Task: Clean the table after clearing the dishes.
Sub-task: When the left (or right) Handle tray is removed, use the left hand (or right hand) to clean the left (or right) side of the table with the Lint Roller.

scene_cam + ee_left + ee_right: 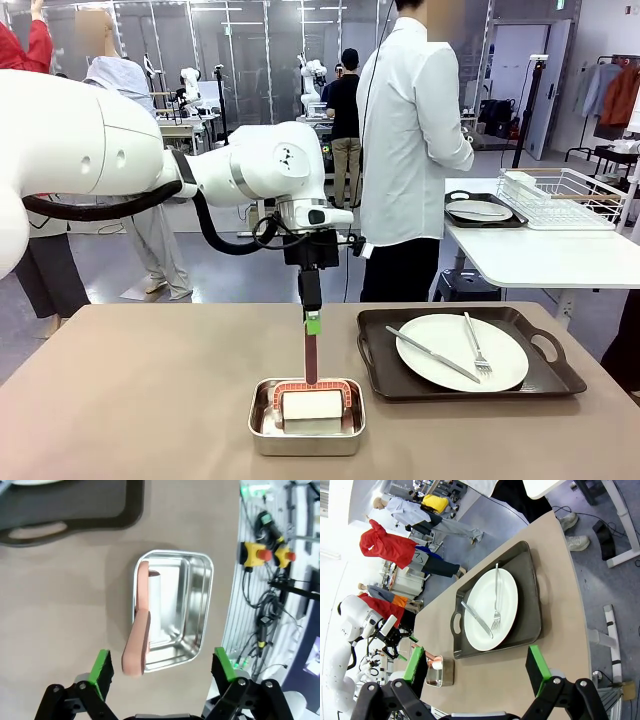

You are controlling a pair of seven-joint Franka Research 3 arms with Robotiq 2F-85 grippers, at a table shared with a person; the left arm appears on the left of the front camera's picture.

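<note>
**Desk station: cleaning tool in pan, one place setting on desk**

Left end effector (312, 322): released, its fingers spread around the top of the upright pink-brown handle of a cleaning tool (311, 365). The tool stands in a steel pan (300, 440), near centre on the taupe desk (150, 400).

Right end effector (475, 662): released, holding nothing.

White plate (505, 355) with knife and fork, on a dark tray (395, 380), right of the pan.

Second plate (477, 210), on its own tray, on the white desk at far right.

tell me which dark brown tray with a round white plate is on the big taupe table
The nearer dark brown handled tray, right of the small steel pan; the other tray sits on the white-topped table behind.
</note>
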